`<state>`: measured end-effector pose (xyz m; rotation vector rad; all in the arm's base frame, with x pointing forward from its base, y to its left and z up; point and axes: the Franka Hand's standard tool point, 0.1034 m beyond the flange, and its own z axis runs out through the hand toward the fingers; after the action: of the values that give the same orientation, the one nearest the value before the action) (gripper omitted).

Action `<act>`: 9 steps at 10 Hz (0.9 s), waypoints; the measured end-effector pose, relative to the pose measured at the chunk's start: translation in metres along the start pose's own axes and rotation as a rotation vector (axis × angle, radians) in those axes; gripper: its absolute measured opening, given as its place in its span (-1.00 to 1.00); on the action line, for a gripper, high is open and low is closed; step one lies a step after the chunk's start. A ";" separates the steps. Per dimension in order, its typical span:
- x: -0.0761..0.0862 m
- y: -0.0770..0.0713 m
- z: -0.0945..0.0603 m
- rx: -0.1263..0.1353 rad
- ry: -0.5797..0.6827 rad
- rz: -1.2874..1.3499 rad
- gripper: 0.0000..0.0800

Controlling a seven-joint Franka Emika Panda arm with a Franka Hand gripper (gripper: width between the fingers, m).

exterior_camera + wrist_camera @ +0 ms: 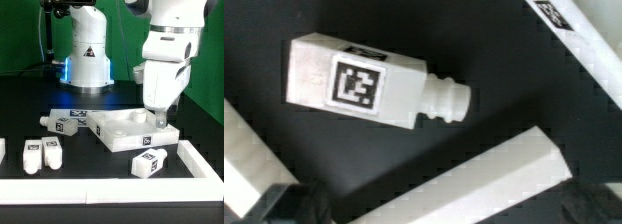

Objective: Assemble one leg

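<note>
Leg (150,163) on table (25,118) between panel (120,128) and rail (203,167); tool (156,120) parted above.

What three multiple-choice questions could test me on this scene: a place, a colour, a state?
1. Where is the large flat white square panel?
A. mid-table, by the end effector
B. the exterior view's far left
C. in the air

2. What colour is the table?
A. white
B. black
C. red

3. How is the small white stubby plastic leg in the wrist view?
A. lying loose
B. clamped
C. screwed upright

Answers: 1 A, the end effector hangs beside it; 2 B, it is dark under every part; 3 A, it rests sideways with nothing gripping it.
</note>
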<state>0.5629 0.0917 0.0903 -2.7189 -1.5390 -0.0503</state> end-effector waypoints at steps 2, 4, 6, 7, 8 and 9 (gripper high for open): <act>0.000 0.000 0.000 0.000 0.000 0.000 0.63; 0.000 0.000 0.000 0.000 0.000 0.000 0.63; -0.017 0.007 -0.003 -0.022 0.006 0.041 0.63; -0.028 0.015 -0.006 -0.031 0.002 0.106 0.63; -0.029 0.024 -0.010 -0.032 0.004 0.241 0.63; -0.024 0.042 -0.023 -0.010 0.015 0.412 0.63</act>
<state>0.5857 0.0486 0.1126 -2.9714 -0.9484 -0.0710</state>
